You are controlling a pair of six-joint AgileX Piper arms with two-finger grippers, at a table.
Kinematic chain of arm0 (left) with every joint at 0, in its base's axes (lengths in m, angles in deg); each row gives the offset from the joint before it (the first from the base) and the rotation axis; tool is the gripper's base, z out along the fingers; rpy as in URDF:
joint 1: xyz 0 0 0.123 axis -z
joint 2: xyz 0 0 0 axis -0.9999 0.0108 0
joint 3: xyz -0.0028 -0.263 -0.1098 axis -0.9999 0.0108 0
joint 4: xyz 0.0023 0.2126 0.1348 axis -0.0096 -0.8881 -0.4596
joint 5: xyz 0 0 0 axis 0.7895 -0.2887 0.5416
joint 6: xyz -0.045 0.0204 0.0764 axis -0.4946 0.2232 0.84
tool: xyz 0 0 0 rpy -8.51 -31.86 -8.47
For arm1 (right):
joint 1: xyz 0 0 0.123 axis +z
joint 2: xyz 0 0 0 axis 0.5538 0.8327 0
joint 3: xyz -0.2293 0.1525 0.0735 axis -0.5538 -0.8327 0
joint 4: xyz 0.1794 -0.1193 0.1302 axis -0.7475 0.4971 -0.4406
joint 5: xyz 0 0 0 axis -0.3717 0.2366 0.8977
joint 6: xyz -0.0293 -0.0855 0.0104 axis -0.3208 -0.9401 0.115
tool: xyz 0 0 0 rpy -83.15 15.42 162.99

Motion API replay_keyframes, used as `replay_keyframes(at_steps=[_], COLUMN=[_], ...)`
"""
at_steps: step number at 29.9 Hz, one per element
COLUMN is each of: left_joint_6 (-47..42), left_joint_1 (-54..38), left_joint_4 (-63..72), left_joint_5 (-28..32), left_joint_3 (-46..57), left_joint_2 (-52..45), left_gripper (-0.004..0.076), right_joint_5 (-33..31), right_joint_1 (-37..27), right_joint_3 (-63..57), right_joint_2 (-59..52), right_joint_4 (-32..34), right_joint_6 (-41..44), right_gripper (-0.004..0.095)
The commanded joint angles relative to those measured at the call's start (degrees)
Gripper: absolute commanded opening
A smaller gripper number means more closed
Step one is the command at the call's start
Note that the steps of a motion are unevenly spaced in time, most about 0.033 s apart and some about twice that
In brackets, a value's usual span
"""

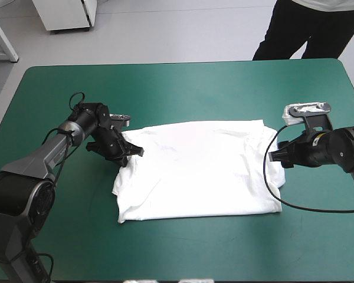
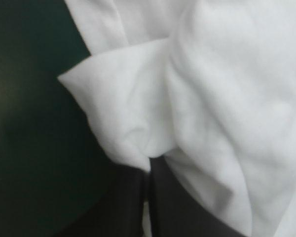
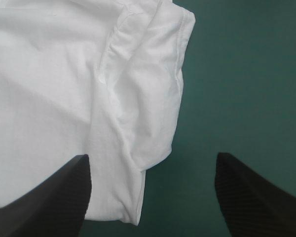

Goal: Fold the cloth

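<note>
The white T-shirt (image 1: 197,171) lies spread flat in the middle of the teal-green table, with a sleeve bunched at its right side (image 3: 143,103). My left gripper (image 1: 135,152) sits at the shirt's left edge. Its black fingers (image 2: 133,197) meet in a point and pinch a raised fold of the T-shirt (image 2: 128,118). My right gripper (image 1: 278,158) hovers well above the shirt's right edge. Its fingers (image 3: 59,197) stand wide apart, one over the cloth, the other over the cover, with the sleeve's hem between them.
The teal-green cover (image 1: 183,88) shows as a broad band around the T-shirt on all sides, widest toward the left edge and the right edge.
</note>
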Motion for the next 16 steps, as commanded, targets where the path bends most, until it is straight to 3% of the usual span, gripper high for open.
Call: replay_keyframes(at_steps=[1,8,16], left_joint_6=[0.0,-1.1,-2.0], left_joint_1=[0.6,4.2,10.3], left_joint_4=[3.5,3.2,3.0], left_joint_5=[-1.6,-2.2,1.6], left_joint_3=[-0.4,-0.4,-0.4], left_joint_2=[-4.4,-10.6,-8.7], left_gripper=[-0.0010,-0.0010,-0.0010], right_joint_5=[1.9,1.8,0.9], right_joint_1=[0.1,0.1,0.1], right_joint_3=[1.9,1.9,1.9], right_joint_2=[-0.9,-0.9,-0.9], right_joint_4=[0.4,0.2,-0.4], right_joint_6=[0.1,0.1,0.5], right_gripper=[0.0661,0.0649,0.0648])
